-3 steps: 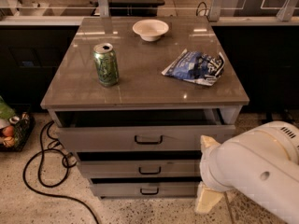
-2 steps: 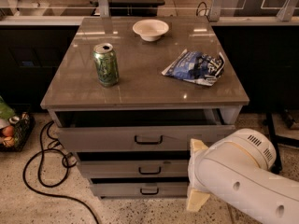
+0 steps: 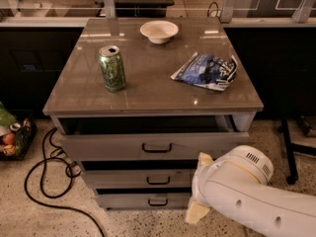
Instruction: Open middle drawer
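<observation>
The middle drawer is a grey flat front with a small black loop handle, second of three in the cabinet, and sits closed under the top drawer's front. My gripper is low at the right end of the drawer fronts, in front of the middle and bottom drawers. Its two cream fingertips stand apart, one high and one low, holding nothing. My white arm covers the right ends of both lower drawers.
The top drawer stands pulled out a little. The bottom drawer is closed. On the cabinet top stand a green can, a white bowl and a blue chip bag. A black cable lies on the floor at left.
My arm and gripper have moved left, from the lower right corner to the right ends of the lower drawer fronts. The drawers have not moved.
</observation>
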`<control>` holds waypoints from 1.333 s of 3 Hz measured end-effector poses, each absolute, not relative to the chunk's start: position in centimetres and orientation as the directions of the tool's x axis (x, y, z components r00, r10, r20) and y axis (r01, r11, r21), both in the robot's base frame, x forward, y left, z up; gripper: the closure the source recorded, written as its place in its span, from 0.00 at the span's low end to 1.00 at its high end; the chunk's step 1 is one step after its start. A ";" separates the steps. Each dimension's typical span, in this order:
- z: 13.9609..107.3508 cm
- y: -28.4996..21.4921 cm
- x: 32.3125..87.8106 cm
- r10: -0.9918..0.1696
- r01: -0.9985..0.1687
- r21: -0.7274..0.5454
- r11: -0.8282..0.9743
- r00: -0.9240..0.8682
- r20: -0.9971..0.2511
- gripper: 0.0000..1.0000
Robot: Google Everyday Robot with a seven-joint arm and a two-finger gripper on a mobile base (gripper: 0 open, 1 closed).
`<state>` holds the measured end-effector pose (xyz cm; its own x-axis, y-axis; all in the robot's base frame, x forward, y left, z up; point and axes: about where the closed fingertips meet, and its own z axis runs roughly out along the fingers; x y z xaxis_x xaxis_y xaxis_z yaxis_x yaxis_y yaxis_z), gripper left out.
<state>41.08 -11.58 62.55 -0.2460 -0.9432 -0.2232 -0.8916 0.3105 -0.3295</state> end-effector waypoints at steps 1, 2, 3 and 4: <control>62.6 -11.6 41.1 -0.943 -0.892 -0.330 0.310 -0.246 -0.223 0.00; 61.2 -12.4 40.5 -0.957 -0.905 -0.327 0.272 -0.220 -0.186 0.00; 58.5 -13.3 39.3 -0.982 -0.935 -0.305 0.179 -0.149 -0.120 0.00; 55.8 -13.4 39.4 -0.993 -0.956 -0.281 0.088 -0.063 -0.097 0.00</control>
<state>39.37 -13.37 55.78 -0.0627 -0.9933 -0.0967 -0.9557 0.0876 -0.2811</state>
